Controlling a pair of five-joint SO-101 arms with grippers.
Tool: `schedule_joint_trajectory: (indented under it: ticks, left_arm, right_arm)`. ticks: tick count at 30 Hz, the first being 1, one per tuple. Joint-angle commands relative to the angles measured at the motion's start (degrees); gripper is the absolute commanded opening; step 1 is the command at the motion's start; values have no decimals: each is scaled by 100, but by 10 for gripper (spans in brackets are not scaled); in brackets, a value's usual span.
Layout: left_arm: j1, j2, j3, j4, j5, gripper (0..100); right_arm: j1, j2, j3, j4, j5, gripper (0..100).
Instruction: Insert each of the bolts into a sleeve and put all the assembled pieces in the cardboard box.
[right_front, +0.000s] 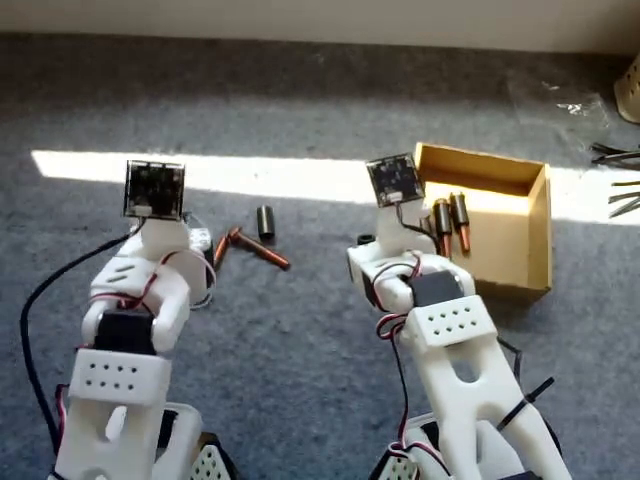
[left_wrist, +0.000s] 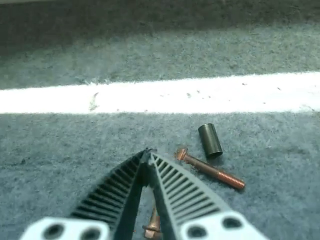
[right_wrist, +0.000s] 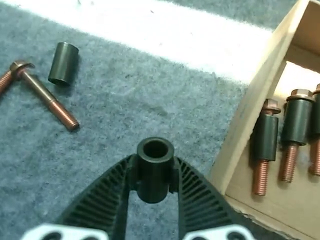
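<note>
On the grey carpet (right_front: 320, 340), seen from above, the cardboard box (right_front: 537, 225) sits toward the right edge, open side up to take finished work. The assembled pieces (right_front: 452, 220) lie along its left wall. Between the two arms, just nearer than the sunlit strip, lie a loose sleeve (right_front: 265, 222) and two bolts whose ends meet in a V, all well apart from the box. The left arm (right_front: 130, 330) stands at the bolts. The right arm (right_front: 450, 320) stands beside the box's left wall.

From the left wrist, the left gripper (left_wrist: 148, 152) has its tips pressed together, just beside the head of the long bolt (left_wrist: 212, 170), with the loose sleeve just beyond that head. Through the gap behind the tips a second bolt (left_wrist: 152, 225) shows. Whether it is clamped or lying on the carpet beneath, I cannot tell.

From the right wrist, the right gripper (right_wrist: 154, 167) pinches a held sleeve (right_wrist: 155, 150) by its sides, bore left open. I judge this is so that a bolt can be fed in. The box wall stands near.
</note>
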Motion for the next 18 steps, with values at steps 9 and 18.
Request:
schedule_joint_trajectory:
  ticks: [9, 18]
  left_arm:
    - [409, 2809, -1560, 9, 2919, 11]
    - [567, 4075, -1771, 0, 3622, 122]
  right_arm:
    - [391, -198, -31, -154, -62, 4]
    - [488, -189, 4, -338, -62, 4]
